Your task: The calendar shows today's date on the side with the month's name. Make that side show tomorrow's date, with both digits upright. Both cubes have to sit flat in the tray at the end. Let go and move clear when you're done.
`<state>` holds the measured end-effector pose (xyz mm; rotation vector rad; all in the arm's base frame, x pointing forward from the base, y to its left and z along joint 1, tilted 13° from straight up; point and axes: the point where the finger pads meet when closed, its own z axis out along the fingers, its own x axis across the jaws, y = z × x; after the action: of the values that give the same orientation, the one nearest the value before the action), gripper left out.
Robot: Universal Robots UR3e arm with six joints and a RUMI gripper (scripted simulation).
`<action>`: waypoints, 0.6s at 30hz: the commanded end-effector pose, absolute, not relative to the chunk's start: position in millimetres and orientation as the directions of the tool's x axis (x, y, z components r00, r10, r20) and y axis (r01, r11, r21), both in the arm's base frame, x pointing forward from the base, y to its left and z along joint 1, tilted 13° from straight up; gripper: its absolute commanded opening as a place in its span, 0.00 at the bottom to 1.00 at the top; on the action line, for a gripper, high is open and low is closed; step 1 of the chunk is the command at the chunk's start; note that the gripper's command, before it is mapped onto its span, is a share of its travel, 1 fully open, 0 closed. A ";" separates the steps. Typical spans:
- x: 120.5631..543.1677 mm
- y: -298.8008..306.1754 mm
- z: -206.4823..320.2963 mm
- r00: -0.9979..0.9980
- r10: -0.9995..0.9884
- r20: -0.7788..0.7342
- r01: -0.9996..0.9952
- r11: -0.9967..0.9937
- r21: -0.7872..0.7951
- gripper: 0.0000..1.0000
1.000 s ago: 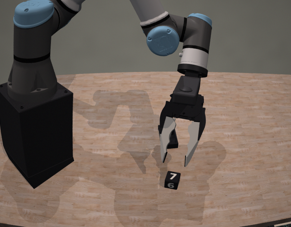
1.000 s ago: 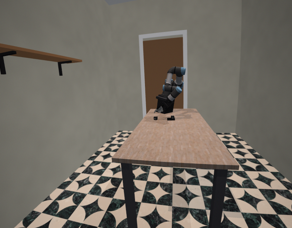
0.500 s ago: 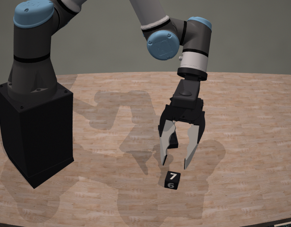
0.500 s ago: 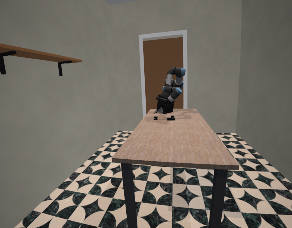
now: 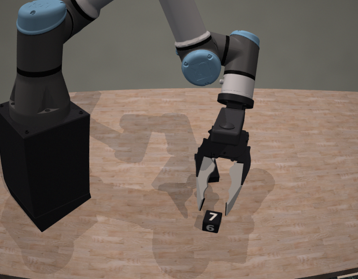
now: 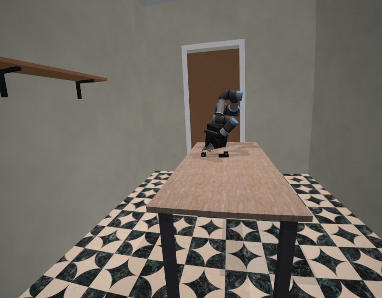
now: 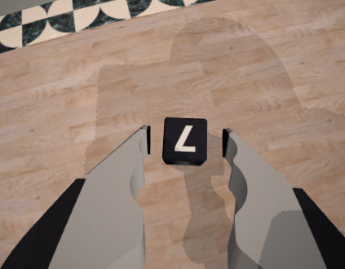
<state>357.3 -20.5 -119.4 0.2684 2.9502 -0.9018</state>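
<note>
A black cube (image 5: 212,221) (image 7: 185,141) (image 6: 202,153) lies on the wooden table (image 5: 303,155), with a white 7 on top and a 6 on the side facing the top camera. My gripper (image 5: 212,210) (image 7: 186,129) is open, just above the cube, one fingertip on each side with gaps to the cube. The black tray (image 6: 223,155) (image 5: 213,176) with the other cube stands behind the gripper, mostly hidden by the fingers in the top view; its digits cannot be read.
The arm's black base block (image 5: 42,158) stands at the table's left. The table's edge and the tiled floor (image 7: 74,11) lie just beyond the cube in the wrist view.
</note>
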 end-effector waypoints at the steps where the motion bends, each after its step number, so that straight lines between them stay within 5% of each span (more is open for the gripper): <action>1: 359.4 -18.9 -128.6 -0.984 0.152 -0.096 0.180 0.815 -0.551 0.29; 18: 362.2 -14.8 -150.3 -0.984 0.152 -0.096 0.180 0.815 -0.551 0.29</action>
<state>360.7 -15.6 -146.1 0.2683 2.9500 -0.9018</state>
